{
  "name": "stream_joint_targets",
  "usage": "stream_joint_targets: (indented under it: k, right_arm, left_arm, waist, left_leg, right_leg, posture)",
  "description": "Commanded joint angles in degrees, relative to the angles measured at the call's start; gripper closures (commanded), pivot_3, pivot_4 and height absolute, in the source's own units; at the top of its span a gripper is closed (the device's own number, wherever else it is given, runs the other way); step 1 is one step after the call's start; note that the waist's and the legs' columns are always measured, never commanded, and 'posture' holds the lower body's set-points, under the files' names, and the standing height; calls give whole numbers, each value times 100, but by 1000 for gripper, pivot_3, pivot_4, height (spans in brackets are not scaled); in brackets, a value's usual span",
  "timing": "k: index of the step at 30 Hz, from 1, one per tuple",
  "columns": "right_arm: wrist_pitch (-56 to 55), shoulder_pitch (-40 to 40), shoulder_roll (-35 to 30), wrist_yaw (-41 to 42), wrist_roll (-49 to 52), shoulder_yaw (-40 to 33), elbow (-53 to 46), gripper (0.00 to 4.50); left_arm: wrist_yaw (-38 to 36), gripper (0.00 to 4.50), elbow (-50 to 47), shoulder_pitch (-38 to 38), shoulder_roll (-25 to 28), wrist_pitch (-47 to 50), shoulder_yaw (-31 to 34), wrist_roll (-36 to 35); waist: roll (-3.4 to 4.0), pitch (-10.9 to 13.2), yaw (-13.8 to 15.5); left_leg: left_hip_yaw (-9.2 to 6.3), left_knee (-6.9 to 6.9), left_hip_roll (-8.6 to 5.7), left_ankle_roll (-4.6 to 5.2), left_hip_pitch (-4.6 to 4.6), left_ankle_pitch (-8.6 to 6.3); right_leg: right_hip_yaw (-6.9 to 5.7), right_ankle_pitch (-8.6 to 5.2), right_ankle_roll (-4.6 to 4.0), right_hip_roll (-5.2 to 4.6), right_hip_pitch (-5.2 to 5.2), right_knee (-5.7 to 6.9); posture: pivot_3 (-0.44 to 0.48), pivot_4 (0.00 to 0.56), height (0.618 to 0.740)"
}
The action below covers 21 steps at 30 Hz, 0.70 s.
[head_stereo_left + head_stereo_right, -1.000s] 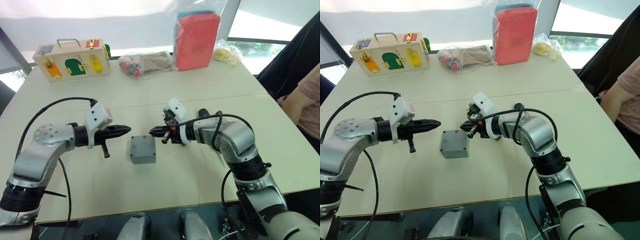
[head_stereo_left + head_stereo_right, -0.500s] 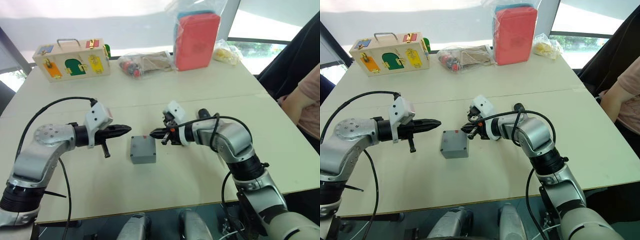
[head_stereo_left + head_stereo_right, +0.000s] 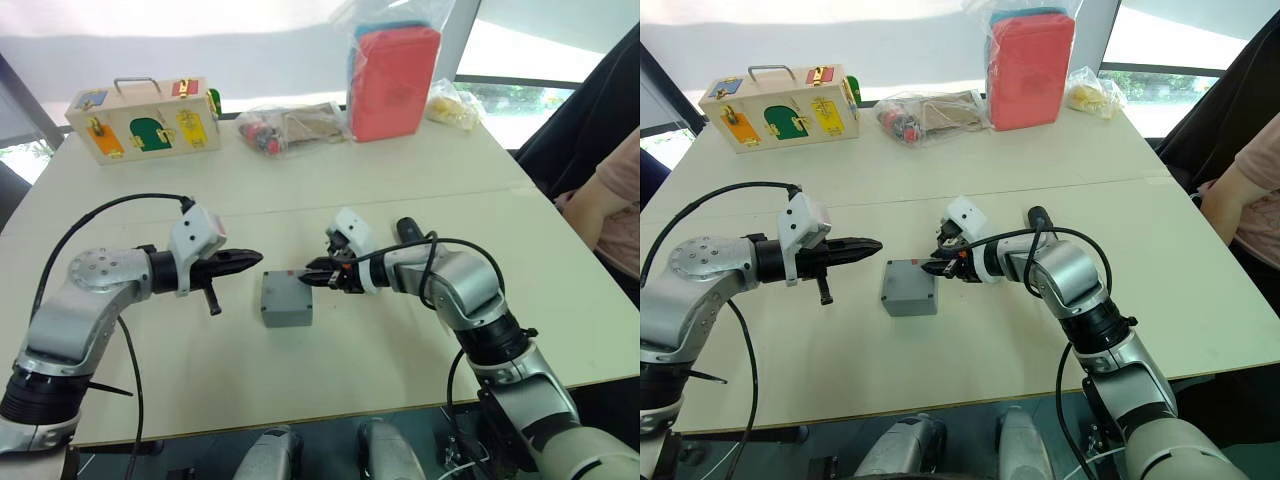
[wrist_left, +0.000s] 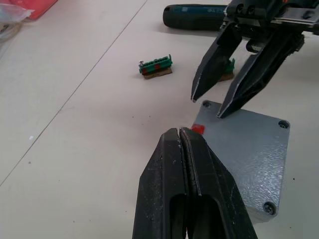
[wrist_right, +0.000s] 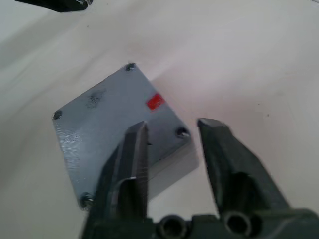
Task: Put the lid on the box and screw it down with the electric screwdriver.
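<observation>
Reaching right tool (image 3: 312,271) — parted, over lid (image 3: 286,295)

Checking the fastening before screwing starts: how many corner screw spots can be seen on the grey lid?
4, one at each corner of the lid, seen in the right wrist view. The open right gripper hangs by the corner beside the red mark; none is hidden there.
</observation>
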Motion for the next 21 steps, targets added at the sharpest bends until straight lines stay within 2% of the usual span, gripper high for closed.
stream_joint_targets:
  k: [1, 4, 9, 13, 17, 21]
  right_arm:
    - [-108, -72, -52, 82, -14, -18, -88, 1021]
    - [-63, -167, -178, 123, 9, -129, -198, 37]
    - [244, -324, -520, 142, 163, -478, -491, 7]
    - [904, -574, -1137, 56, 122, -654, -655, 7]
    - [1597, -1011, -2323, -7, -332, -126, -323, 7]
    - [1850, -1222, -2611, -130, -595, 120, 449, 7]
  left_arm:
    - [13, 4500, -171, -106, -13, -33, 6, -65]
    - [23, 4500, -189, -118, -38, -20, -10, -71]
    - [21, 4500, -263, -109, -99, -5, -49, -102]
    - [-127, 4500, -278, -63, -50, -78, 1, -189]
    - [-260, 4500, -244, -100, -41, -234, -16, -220]
    - [-173, 4500, -226, -217, -231, -321, -176, -146]
  waist:
    - [0, 0, 1]
    - [0, 0, 4]
    - [0, 0, 13]
    - [1, 1, 19]
    - [1, 1, 47]
    - [0, 0, 20]
  left_leg:
    - [0, 0, 0, 0, 0, 0]
    - [0, 0, 0, 0, 0, 0]
    - [0, 0, -1, 0, 0, 0]
    - [0, 0, 0, 0, 0, 0]
    - [0, 1, -5, 3, -4, -2]
    - [4, 1, 0, 6, -2, -4]
  right_leg:
    - [0, 0, 0, 0, 0, 0]
    - [0, 0, 0, 0, 0, 0]
    - [0, 0, 0, -1, 1, 0]
    - [0, 0, 0, -2, 1, -1]
    - [-2, 0, 0, -7, 2, -4]
    - [-2, 0, 0, -10, 7, -10]
  posture:
    - [0, 150, 740]
    - [0, 150, 740]
    - [0, 150, 740]
    - [0, 150, 740]
    - [0, 150, 740]
    - [0, 150, 740]
